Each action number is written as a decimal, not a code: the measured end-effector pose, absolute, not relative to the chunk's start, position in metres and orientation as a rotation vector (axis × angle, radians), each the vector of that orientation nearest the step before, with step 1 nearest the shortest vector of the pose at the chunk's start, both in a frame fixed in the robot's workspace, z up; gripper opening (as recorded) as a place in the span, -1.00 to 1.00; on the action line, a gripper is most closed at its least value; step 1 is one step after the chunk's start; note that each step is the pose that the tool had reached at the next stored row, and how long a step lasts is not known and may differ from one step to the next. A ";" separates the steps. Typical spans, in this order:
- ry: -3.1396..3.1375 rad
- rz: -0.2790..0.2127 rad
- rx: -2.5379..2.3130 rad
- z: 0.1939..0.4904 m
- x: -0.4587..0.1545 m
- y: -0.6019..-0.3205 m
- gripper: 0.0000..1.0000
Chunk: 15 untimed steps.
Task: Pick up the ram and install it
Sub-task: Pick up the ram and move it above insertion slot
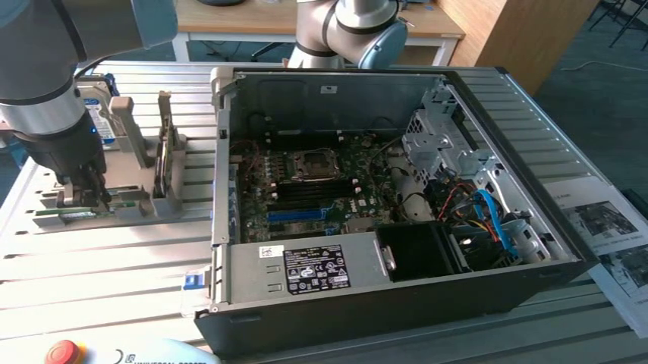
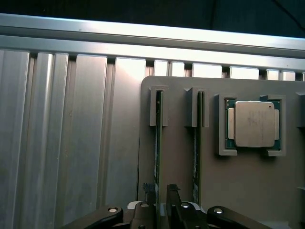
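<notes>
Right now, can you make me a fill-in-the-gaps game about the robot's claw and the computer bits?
The claw straddles the ram with its jaws ___.
Between the ram and the processor chip stands ___ other stick.
The processor chip's square lid is coloured ___.
Missing words: open; one; silver.

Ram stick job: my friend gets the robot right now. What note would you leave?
Gripper: open, down at the grey holder, with one finger on each side of the ram, not clamped.
Ram: on edge in its holder slot. A second stick stands beside it, and the processor chip sits in its own pocket.
Computer case: open, motherboard exposed, to the exterior view's right of the holder.
Done: gripper lined up on the ram.
Left: the pickup and the install.
</notes>
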State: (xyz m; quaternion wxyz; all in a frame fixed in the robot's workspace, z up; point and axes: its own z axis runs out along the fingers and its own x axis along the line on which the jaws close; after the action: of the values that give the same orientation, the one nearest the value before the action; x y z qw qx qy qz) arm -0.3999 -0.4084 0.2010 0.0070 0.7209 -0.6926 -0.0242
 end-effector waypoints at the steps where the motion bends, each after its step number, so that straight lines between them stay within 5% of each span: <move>1: -2.166 -0.076 2.255 0.201 -0.400 -0.408 -0.52; 11: -2.166 -0.075 2.255 0.201 -0.400 -0.408 -0.55; 13: -2.166 -0.076 2.255 0.201 -0.400 -0.408 -0.76; 15: -2.166 -0.076 2.255 0.201 -0.400 -0.408 -0.76</move>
State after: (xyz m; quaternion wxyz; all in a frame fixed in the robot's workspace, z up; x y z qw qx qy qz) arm -0.3999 -0.4084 0.2010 0.0070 0.7209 -0.6926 -0.0242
